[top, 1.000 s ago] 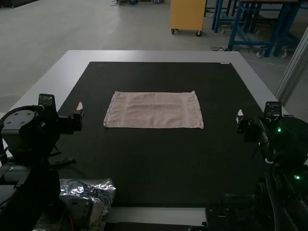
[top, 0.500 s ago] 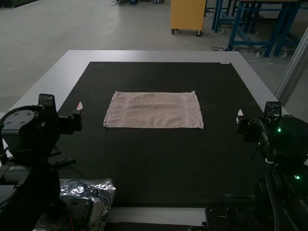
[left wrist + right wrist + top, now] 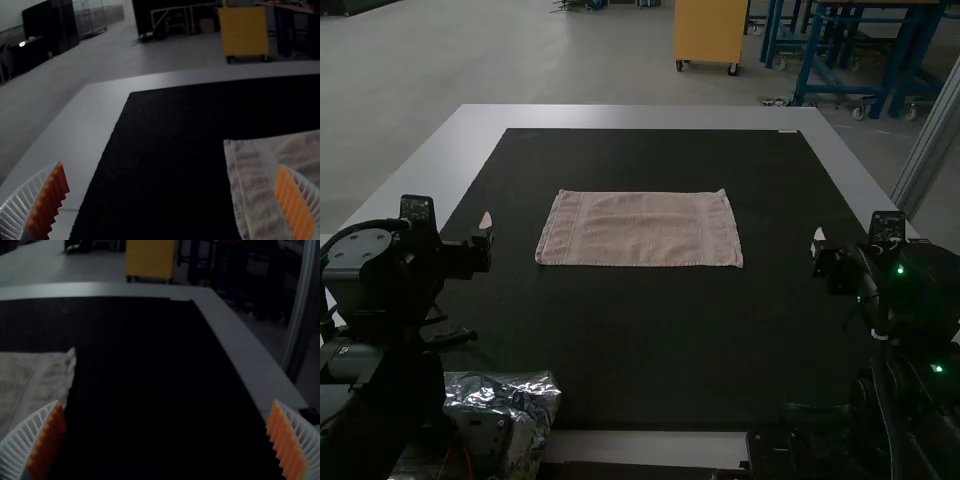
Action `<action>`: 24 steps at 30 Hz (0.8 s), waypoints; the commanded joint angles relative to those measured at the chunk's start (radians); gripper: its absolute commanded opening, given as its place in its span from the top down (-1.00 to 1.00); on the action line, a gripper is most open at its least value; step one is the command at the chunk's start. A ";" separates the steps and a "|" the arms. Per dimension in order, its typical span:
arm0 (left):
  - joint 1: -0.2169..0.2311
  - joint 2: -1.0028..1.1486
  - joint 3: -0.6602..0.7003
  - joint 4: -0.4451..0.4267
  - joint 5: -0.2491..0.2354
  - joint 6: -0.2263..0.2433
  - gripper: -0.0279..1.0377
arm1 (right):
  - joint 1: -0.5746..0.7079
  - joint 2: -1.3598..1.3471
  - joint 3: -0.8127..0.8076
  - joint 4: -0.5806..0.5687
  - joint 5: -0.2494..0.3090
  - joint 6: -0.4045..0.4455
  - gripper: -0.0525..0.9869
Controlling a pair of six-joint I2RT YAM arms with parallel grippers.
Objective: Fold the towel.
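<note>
Well inside the edges of the black mat (image 3: pixel 640 340), our towel (image 3: pixel 640 230) lay flat, with room all round. Near its sides, our left gripper (image 3: pixel 485 222) and right gripper (image 3: pixel 818 238) stood open.

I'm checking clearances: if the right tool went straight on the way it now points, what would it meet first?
Most likely nothing on the table: it would pass well above the black mat, seen ahead between the open fingers of the right tool; the towel lies to one side. The tool's tilt is unclear, so that's tentative.
</note>
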State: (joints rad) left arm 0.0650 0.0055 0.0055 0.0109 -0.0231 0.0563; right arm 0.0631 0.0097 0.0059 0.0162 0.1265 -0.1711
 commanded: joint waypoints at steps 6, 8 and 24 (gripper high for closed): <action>-0.005 -0.006 -0.006 0.004 -0.006 0.002 -0.87 | -0.008 -0.007 -0.006 0.002 -0.045 0.008 -0.87; -0.005 -0.006 -0.006 0.009 -0.006 0.004 -0.87 | -0.008 -0.008 -0.006 0.008 -0.044 0.010 -0.87; -0.005 -0.006 -0.006 0.235 -0.008 0.381 -0.85 | -0.006 -0.007 -0.007 0.330 -0.008 -0.169 -0.87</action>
State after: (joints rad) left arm 0.0654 0.0055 0.0051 0.2337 -0.0269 0.2905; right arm 0.0631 0.0097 0.0059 0.3271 0.1196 -0.2390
